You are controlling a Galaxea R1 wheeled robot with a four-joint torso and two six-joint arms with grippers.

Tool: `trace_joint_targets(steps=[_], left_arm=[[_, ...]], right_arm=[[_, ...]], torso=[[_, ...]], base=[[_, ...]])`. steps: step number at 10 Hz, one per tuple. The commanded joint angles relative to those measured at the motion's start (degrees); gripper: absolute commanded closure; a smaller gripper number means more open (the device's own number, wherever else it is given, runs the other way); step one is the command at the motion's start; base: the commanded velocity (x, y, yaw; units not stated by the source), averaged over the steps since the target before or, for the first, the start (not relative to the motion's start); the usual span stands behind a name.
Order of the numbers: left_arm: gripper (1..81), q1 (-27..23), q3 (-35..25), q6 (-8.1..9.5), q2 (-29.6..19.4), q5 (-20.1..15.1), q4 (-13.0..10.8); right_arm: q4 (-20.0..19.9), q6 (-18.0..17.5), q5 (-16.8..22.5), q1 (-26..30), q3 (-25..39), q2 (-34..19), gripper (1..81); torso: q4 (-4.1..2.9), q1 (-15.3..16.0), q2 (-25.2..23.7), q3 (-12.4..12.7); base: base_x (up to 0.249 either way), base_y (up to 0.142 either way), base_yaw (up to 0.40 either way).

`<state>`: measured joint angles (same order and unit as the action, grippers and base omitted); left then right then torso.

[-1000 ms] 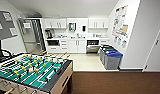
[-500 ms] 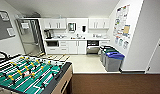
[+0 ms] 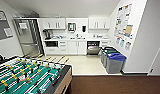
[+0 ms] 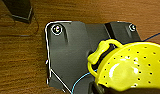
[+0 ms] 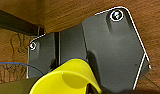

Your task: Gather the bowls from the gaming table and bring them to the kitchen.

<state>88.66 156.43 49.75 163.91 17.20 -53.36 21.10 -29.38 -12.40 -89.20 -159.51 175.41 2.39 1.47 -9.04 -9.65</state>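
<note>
White kitchen (image 3: pixel 76 37) cabinets, a counter and a steel fridge (image 3: pixel 28 37) stand ahead, past a foosball table (image 3: pixel 28 77) and bins (image 3: pixel 113 60) beneath wall posters (image 3: pixel 123 25) whose writing is unreadable. Over brown carpet, the left wrist view shows a perforated yellow bowl (image 4: pixel 131 67), the right wrist view the same yellow bowl (image 5: pixel 68 80). Whether either gripper is pinching it cannot be told.

Two bins (image 3: pixel 113 61) stand on the pale kitchen floor (image 3: pixel 83 65).

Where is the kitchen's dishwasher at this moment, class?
In the head view the dishwasher stands under the white countertop, right of the white cabinet doors and just left of the grey bins.
</note>
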Motion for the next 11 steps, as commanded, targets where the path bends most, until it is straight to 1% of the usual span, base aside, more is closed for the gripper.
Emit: trace_joint_targets(steps=[1, 6, 11], left_arm=[[81.1, -2.3, 0.5, 0.17, -1.1, -1.2, -0.3], [81.1, -2.3, 0.5, 0.17, -1.1, -1.2, -0.2], [81.1, -2.3, 0.5, 0.17, -1.1, -1.2, -0.2]], right_arm=[[0.1, 0.2, 1.9, 2.5, 0.2, 0.2, 81.1], [0.1, 0.2, 2.0, 2.7, 0.2, 0.4, 81.1], [0.1, 0.2, 2.0, 2.7, 0.0, 0.4, 81.1]], torso=[[0.0, 0.0, 0.0, 0.0], [0.0, 0.0, 0.0, 0.0], [0.0, 0.0, 0.0, 0.0]], base=[[0.191, -0.07, 0.0], [0.191, -0.073, 0.0], [0.191, 0.0, 0.0]])
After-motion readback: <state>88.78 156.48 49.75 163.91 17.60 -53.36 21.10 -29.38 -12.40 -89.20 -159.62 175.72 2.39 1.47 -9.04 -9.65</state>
